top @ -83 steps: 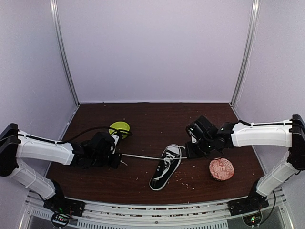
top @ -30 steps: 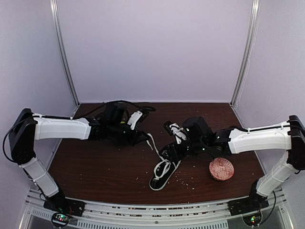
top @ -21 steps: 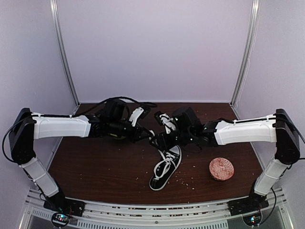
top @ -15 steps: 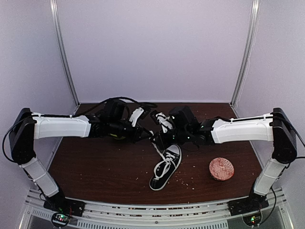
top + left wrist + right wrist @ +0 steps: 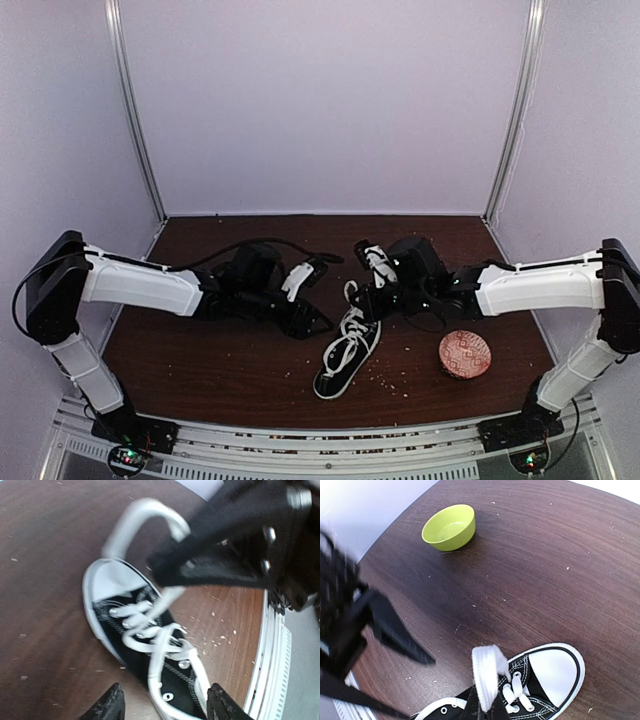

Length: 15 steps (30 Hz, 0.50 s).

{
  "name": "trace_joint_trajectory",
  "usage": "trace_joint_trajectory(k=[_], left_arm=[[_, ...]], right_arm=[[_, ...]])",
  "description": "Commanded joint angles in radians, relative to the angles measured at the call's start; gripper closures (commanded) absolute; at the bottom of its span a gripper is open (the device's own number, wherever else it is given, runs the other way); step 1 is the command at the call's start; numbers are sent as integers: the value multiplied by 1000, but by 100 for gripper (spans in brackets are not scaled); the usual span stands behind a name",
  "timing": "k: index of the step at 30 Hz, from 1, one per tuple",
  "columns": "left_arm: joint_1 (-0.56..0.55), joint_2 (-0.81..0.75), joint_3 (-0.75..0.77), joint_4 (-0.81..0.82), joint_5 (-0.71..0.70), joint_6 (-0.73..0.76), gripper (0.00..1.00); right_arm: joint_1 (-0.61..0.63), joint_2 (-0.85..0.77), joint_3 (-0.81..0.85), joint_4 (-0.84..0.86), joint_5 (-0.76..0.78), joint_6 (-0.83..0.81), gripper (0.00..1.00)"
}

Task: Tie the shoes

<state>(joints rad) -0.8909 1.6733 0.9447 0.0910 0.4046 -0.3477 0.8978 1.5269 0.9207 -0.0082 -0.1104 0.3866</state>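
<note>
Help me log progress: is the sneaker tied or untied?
Untied: no bow on the sneaker; the right gripper holds one loose lace up above it.

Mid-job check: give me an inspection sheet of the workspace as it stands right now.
Surface: brown wooden table, scattered with pale crumbs.
Job's things: black sneaker on its sole; white lace held up in a loop.
Clutter: green bowl; pink patterned dish.
Grippers: left gripper open above the sneaker; right gripper shut on the lace.
Cables: black cable arching over the left arm.
Surroundings: white walls, metal frame posts.
</note>
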Motion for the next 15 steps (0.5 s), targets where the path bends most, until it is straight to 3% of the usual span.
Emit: trace_joint_trajectory(k=[1, 15], left_arm=[[-52, 77, 17, 57, -11, -47, 42], [-65, 188, 70, 0, -72, -75, 56]], right_arm=[[-7, -33, -29, 43, 40, 45, 100], [-8, -61, -62, 79, 31, 71, 100]])
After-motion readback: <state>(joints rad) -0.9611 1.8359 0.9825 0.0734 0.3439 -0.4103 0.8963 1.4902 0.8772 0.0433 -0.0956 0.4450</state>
